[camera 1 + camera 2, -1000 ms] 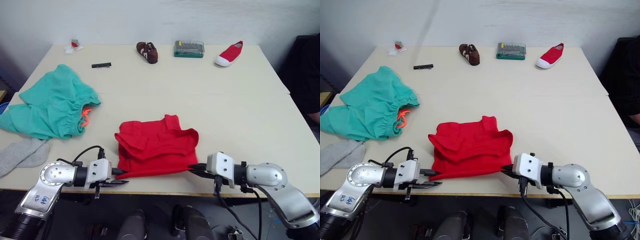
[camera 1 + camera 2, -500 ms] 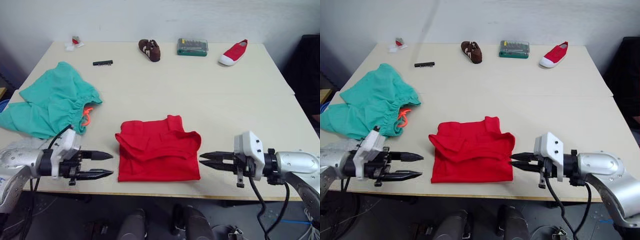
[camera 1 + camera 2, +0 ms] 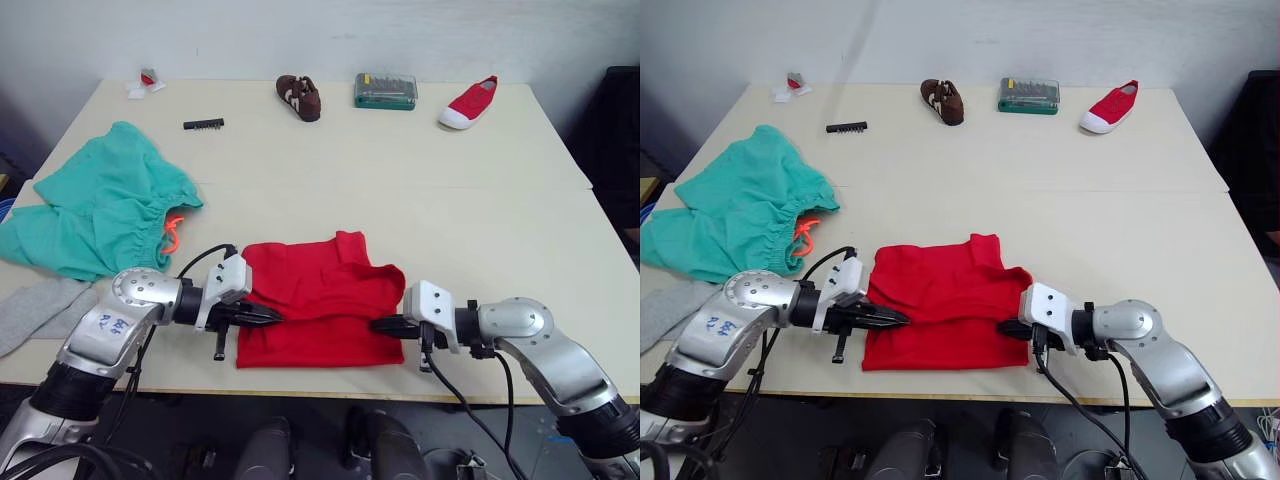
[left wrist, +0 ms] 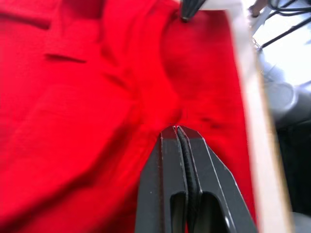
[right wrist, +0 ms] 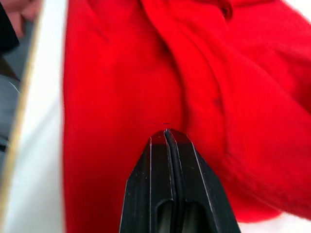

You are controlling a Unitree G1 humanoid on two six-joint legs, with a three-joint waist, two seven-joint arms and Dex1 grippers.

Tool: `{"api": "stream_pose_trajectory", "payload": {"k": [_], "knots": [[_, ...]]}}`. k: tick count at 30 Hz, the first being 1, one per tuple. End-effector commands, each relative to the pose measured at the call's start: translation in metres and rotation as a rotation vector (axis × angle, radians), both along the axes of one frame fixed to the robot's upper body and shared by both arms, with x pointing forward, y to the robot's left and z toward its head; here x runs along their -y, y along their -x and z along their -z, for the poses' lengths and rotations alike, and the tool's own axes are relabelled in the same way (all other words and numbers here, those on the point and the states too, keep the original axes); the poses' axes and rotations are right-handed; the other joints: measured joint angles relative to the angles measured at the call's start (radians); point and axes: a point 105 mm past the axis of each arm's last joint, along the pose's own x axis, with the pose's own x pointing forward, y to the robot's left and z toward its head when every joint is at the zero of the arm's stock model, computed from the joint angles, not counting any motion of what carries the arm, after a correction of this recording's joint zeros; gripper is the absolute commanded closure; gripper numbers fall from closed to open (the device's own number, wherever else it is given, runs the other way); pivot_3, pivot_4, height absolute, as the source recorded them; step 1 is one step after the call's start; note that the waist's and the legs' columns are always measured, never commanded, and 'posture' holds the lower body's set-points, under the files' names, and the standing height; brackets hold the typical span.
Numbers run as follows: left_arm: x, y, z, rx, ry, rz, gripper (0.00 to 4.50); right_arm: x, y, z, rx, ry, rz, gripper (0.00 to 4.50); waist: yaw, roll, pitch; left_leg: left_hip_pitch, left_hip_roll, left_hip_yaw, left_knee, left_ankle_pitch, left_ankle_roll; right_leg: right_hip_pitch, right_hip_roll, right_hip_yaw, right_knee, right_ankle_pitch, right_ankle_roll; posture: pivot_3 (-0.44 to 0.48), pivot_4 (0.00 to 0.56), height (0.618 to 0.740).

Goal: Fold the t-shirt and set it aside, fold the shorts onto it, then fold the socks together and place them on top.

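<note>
The red t-shirt (image 3: 318, 303) lies partly folded near the table's (image 3: 480, 200) front edge. The left gripper (image 3: 268, 317) and right gripper (image 3: 385, 325), both with fingers pressed together, rest on its side edges. Being soft, light cloth, it probably needs pinching at edges.

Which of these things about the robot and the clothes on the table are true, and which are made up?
1. Both tools are at the red t-shirt. True: the left tool is at its left edge, the right tool at its right edge.
2. The shorts lie on top of the t-shirt. False: they lie apart, to the robot's left.
3. The left tool's fingers are wide open. False: they are pressed together.
4. A red shoe sits at the table's far side. True.
5. The socks are on the shorts. False: they lie beside them, near the front edge.
</note>
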Motion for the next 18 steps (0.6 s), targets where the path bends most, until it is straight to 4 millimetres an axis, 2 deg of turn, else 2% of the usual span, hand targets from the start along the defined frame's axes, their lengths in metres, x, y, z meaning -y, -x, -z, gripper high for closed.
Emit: {"api": "stream_pose_trajectory", "payload": {"k": [1, 4, 10, 12, 14, 18], "knots": [[-0.001, -0.007, 0.001, 0.05, -0.04, 0.011, 4.46, -0.002, -0.004, -0.005, 0.045, 0.001, -0.011, 4.5, -0.001, 0.0, 0.0, 0.0, 0.0, 0.0, 0.0, 0.0, 0.0, 0.0, 0.0, 0.0, 0.0, 0.0, 0.0, 0.0, 0.15, 0.74], [-0.003, -0.021, -0.002, 0.101, -0.034, -0.042, 4.46, -0.005, -0.018, -0.012, 0.087, -0.028, 0.021, 4.5, -0.002, 0.0, 0.0, 0.0, 0.0, 0.0, 0.0, 0.0, 0.0, 0.0, 0.0, 0.0, 0.0, 0.0, 0.0, 0.0, 0.15, 0.74], [-0.015, -0.076, -0.029, 0.345, 0.01, -0.268, 4.46, -0.01, -0.057, -0.039, 0.225, -0.099, 0.113, 4.5, -0.002, -0.001, 0.0, 0.0, 0.001, 0.0, 0.002, 0.002, 0.0, 0.0, 0.0, 0.001, 0.003, 0.003, 0.0, 0.0, 0.15, 0.74], [-0.018, -0.09, -0.042, 0.369, 0.067, -0.338, 4.46, -0.009, -0.07, -0.049, 0.272, -0.115, 0.141, 4.5, -0.003, -0.001, 0.001, 0.001, 0.001, 0.0, 0.002, 0.002, 0.0, 0.0, 0.0, 0.001, 0.003, 0.003, 0.0, 0.0, 0.15, 0.74], [-0.017, -0.096, -0.048, 0.336, 0.127, -0.379, 4.46, -0.009, -0.082, -0.057, 0.293, -0.141, 0.177, 4.5, -0.006, -0.001, 0.001, 0.0, 0.001, 0.0, 0.002, 0.002, 0.0, 0.0, 0.0, 0.001, 0.003, 0.003, 0.0, 0.0, 0.15, 0.74], [-0.017, -0.096, -0.036, 0.334, 0.085, -0.373, 4.46, -0.01, -0.096, -0.056, 0.327, -0.125, 0.199, 4.5, -0.023, -0.001, 0.0, 0.0, 0.0, 0.002, 0.002, 0.003, 0.0, 0.0, 0.0, 0.001, 0.007, 0.003, 0.0, 0.0, 0.15, 0.74]]}}
